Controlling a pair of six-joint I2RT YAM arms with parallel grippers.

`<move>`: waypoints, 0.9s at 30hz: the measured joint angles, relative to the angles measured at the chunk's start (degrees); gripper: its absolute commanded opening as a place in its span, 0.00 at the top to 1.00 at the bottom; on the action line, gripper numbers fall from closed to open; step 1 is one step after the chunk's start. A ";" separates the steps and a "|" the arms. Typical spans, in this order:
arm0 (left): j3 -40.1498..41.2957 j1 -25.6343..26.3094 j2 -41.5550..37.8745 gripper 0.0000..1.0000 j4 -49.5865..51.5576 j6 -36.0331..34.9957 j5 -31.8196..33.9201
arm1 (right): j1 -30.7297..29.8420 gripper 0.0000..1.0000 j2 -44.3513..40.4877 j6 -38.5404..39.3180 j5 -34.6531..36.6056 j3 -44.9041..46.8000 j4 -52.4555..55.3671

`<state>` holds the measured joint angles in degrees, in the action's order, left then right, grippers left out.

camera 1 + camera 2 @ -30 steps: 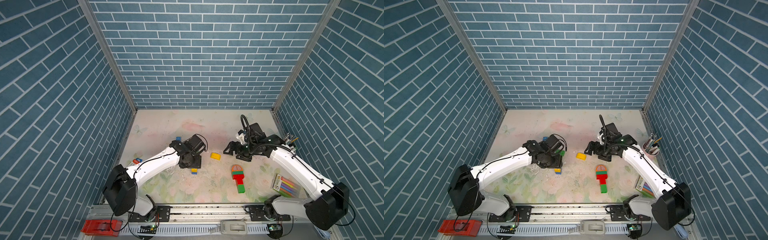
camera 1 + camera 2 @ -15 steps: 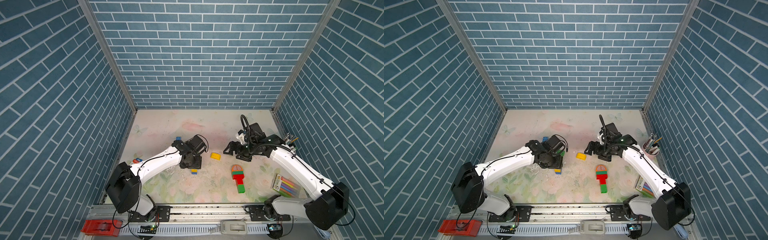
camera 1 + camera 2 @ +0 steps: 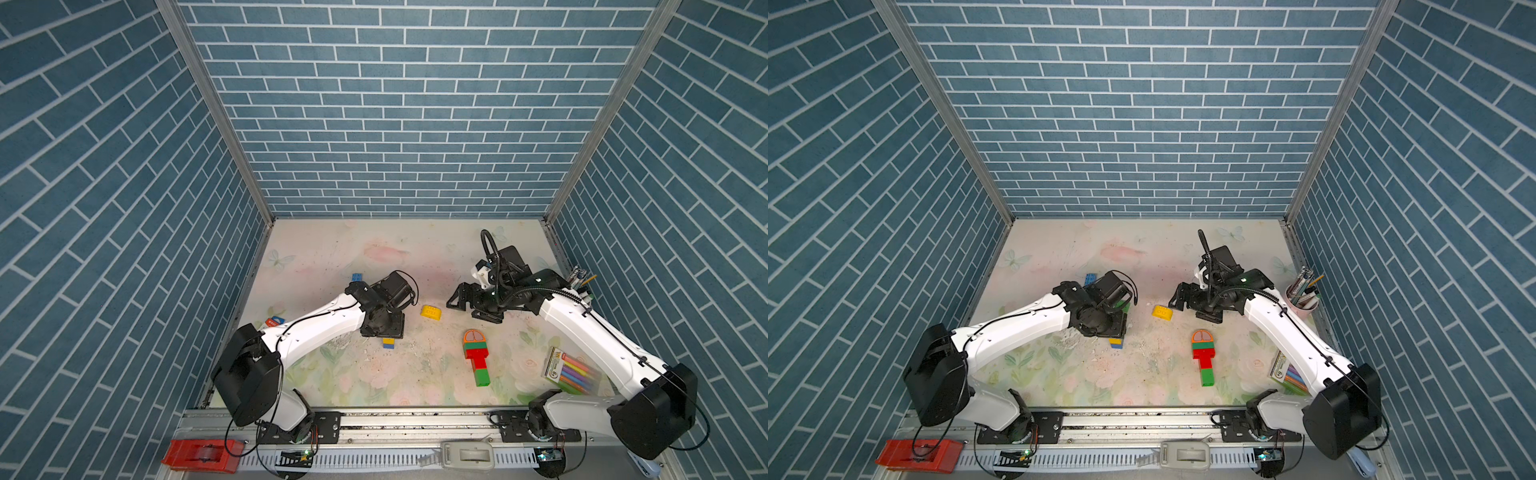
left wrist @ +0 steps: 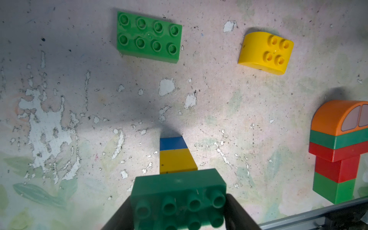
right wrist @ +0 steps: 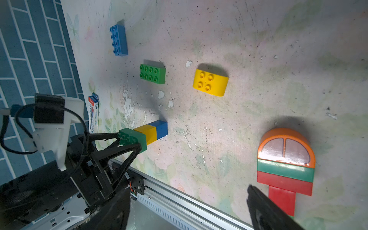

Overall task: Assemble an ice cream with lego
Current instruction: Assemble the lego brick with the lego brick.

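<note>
My left gripper (image 4: 179, 211) is shut on a dark green brick (image 4: 178, 191), the end of a short stack with a yellow brick (image 4: 177, 160) and a blue brick (image 4: 173, 143). In the right wrist view this stack (image 5: 147, 133) points out from the gripper, low over the mat. In both top views the stack (image 3: 389, 343) (image 3: 1116, 343) pokes out from under the left gripper (image 3: 382, 328). My right gripper (image 3: 461, 299) (image 5: 187, 215) is open and empty, above a built figure (image 3: 476, 361) (image 5: 285, 159) with an orange round top over green and red bricks. A yellow round-topped piece (image 3: 430, 311) (image 4: 265, 52) lies between the arms.
A light green brick (image 4: 148, 36) (image 5: 152, 73) and a blue brick (image 3: 356, 277) (image 5: 118, 39) lie loose behind the left gripper. A marker pack (image 3: 571, 372) and a pen cup (image 3: 1302, 297) sit at the right edge. A small box (image 3: 274, 321) lies by the left wall. A metal rail (image 3: 415, 419) runs along the front, with a red tape dispenser (image 3: 199, 455) below it.
The left arm's shoulder and elbow have shifted slightly to the right while its gripper stays put with the stack. The right arm has not moved.
</note>
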<state>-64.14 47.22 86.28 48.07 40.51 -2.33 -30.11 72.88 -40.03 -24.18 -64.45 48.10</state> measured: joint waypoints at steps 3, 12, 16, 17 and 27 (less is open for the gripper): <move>-0.33 0.13 0.42 1.00 0.20 0.48 0.11 | 0.00 0.08 0.22 0.00 0.00 -0.02 0.11; 1.33 0.22 -1.18 1.00 -0.94 1.27 0.09 | 0.00 0.08 0.90 0.02 0.02 -0.74 0.68; 2.89 0.39 -2.29 1.00 -2.78 0.61 0.42 | 0.00 0.08 0.90 0.02 0.02 -0.74 0.79; 3.15 0.44 -2.45 1.00 -3.21 0.44 0.52 | 0.00 0.08 0.90 0.02 0.02 -0.74 0.79; 1.81 1.27 -0.48 1.00 -2.64 -2.29 1.14 | 0.00 0.08 1.03 1.03 0.26 -2.23 2.51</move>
<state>-62.33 48.49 85.80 45.43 38.22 -1.19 -30.11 73.91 -39.00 -23.92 -66.67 50.61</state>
